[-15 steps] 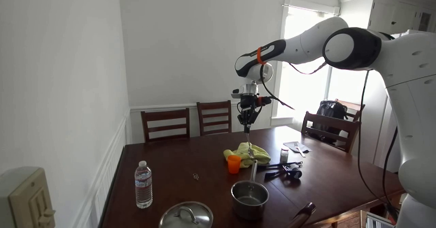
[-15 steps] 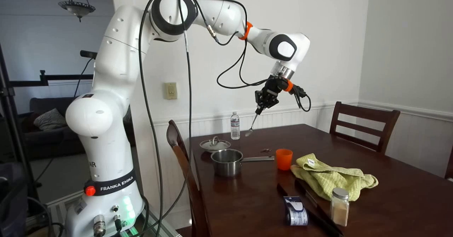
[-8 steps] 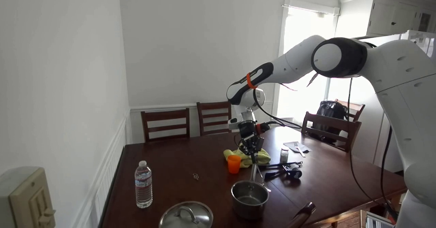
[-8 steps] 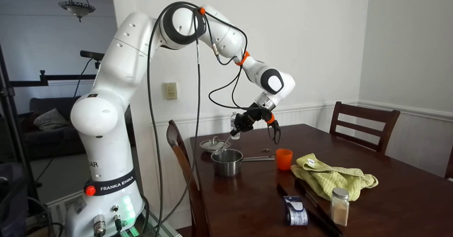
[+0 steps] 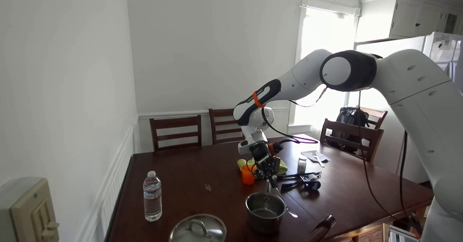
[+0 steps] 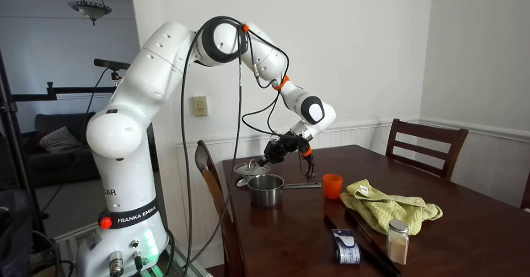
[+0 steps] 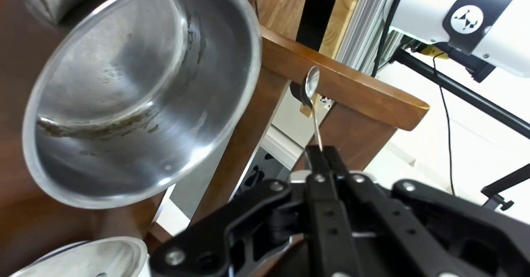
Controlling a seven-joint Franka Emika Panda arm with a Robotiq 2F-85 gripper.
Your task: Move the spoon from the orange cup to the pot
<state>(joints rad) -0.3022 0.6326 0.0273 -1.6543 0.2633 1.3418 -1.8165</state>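
Observation:
My gripper (image 7: 321, 149) is shut on the spoon's thin handle, with the spoon (image 7: 311, 82) pointing away from the fingertips. In the wrist view the spoon's bowl is outside the rim of the silvery pot (image 7: 215, 107), to its right. In an exterior view the spoon's bowl (image 5: 292, 213) shows just right of the pot (image 5: 266, 222); in an exterior view the spoon's bowl (image 6: 242, 182) shows left of the pot (image 6: 265, 197). The gripper (image 6: 262, 162) is above and beside the pot, tilted. The orange cup (image 6: 332, 186) stands upright past the pot's handle; the arm partly covers the cup (image 5: 248, 177) in an exterior view.
The domed lid (image 5: 198, 231) lies beside the pot. A water bottle (image 5: 152, 198) stands beyond it. A yellow-green towel (image 6: 389, 206), dark utensils (image 5: 305, 180) and a glass jar (image 6: 398, 244) are on the table. A wooden chair (image 7: 343, 86) stands at the table edge near the pot.
The arm has come down and toward the robot's base, from high over the table to low beside the pot. The held spoon has come down to just outside the pot's rim. The cup and pot have not moved.

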